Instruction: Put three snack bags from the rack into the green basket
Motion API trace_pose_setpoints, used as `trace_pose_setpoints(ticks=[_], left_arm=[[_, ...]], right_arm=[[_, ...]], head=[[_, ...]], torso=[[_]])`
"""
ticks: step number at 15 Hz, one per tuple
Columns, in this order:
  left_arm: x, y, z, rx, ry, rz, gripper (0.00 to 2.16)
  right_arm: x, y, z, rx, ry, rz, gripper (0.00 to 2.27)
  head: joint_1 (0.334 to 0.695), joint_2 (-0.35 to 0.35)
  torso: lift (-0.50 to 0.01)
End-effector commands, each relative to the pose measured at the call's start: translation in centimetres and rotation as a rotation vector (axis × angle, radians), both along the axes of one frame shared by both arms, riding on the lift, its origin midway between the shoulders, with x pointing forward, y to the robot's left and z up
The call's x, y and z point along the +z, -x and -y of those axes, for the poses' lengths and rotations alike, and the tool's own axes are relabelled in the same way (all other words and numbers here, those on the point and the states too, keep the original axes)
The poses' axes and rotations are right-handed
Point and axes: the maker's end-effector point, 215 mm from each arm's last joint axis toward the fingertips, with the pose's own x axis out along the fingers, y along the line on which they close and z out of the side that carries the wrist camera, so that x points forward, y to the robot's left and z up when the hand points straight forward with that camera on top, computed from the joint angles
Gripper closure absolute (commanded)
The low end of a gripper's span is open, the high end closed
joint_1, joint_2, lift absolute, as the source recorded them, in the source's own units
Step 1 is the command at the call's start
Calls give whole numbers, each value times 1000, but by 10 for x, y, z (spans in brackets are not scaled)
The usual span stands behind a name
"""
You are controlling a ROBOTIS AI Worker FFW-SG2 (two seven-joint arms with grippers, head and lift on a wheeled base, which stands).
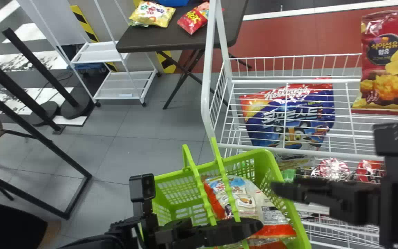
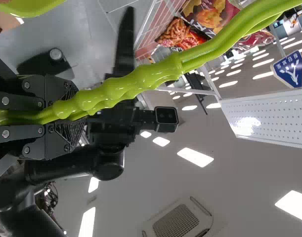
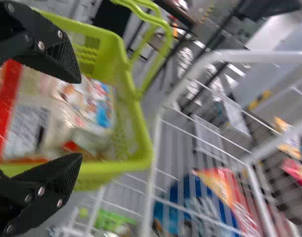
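The green basket (image 1: pixel 216 173) hangs at the bottom centre, with my left gripper (image 1: pixel 233 231) at its handles; in the left wrist view, my left gripper (image 2: pixel 75 114) is shut on the green handle (image 2: pixel 155 74). White-and-red snack bags (image 1: pixel 242 200) lie inside the basket. Just right of its rim is my right gripper (image 1: pixel 283 190). The right wrist view has my right gripper (image 3: pixel 80 118) open, its fingers over a bag (image 3: pixel 86 111) in the basket (image 3: pixel 141 143), with nothing held. A blue snack bag (image 1: pixel 288 116) and a red one (image 1: pixel 389 65) are on the rack (image 1: pixel 288 81).
The rack's white post (image 1: pixel 207 79) stands close behind the basket. More packs (image 1: pixel 333 169) sit on a lower shelf. Farther back, a dark table (image 1: pixel 150 39) bears several bags, beside a white cart (image 1: pixel 123 84). Grey floor (image 1: pixel 140 148) stretches left of the basket.
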Motion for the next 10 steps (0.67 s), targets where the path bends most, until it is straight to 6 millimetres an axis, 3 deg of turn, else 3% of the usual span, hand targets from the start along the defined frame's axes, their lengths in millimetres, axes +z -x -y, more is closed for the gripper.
trace_pose_setpoints(ticks=[1, 4, 5, 7, 10], left_arm=[[0, 1, -1, 0, -2, -1, 2145], [1, 1, -1, -3, -1, 1, 2148], [1, 2, -1, -3, 1, 1, 2145], [0, 2, -3, 0, 1, -1, 2145], [1, 2, -4, 0, 3, 1, 2148]], right_arm=[[3, -52, 67, -153, 123, 112, 39], [10, -98, 160, -323, 249, 170, 39], [12, -108, 185, -364, 268, 174, 39], [11, -131, 242, -462, 318, 179, 36], [20, -162, 297, -567, 354, 219, 39]], head=[[695, 183], [695, 45], [695, -41], [695, -116], [695, -239]], torso=[[0], [0], [0], [0], [0]])
